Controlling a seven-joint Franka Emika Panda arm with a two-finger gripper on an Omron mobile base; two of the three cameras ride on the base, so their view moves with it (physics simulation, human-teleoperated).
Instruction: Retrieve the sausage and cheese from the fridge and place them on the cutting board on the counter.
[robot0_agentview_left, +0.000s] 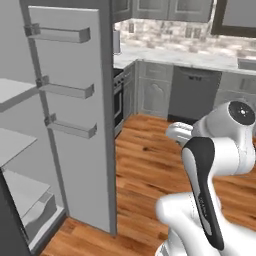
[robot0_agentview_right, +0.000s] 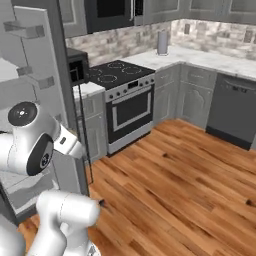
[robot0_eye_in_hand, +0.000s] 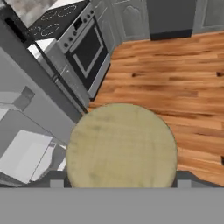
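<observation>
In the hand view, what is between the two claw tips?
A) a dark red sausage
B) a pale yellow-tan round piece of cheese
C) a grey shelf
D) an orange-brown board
B: the hand view shows the pale yellow-tan cheese sitting between the tips of the claw, over the wooden floor beside the open fridge.

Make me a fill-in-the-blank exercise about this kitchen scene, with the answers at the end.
1. The fridge door stands ___.
2. The gripper is closed on a pale round piece of ___.
3. The floor is made of ___.
4. The inside of the fridge door carries ___ shelves.

Missing words: open; cheese; wood; three.
</observation>
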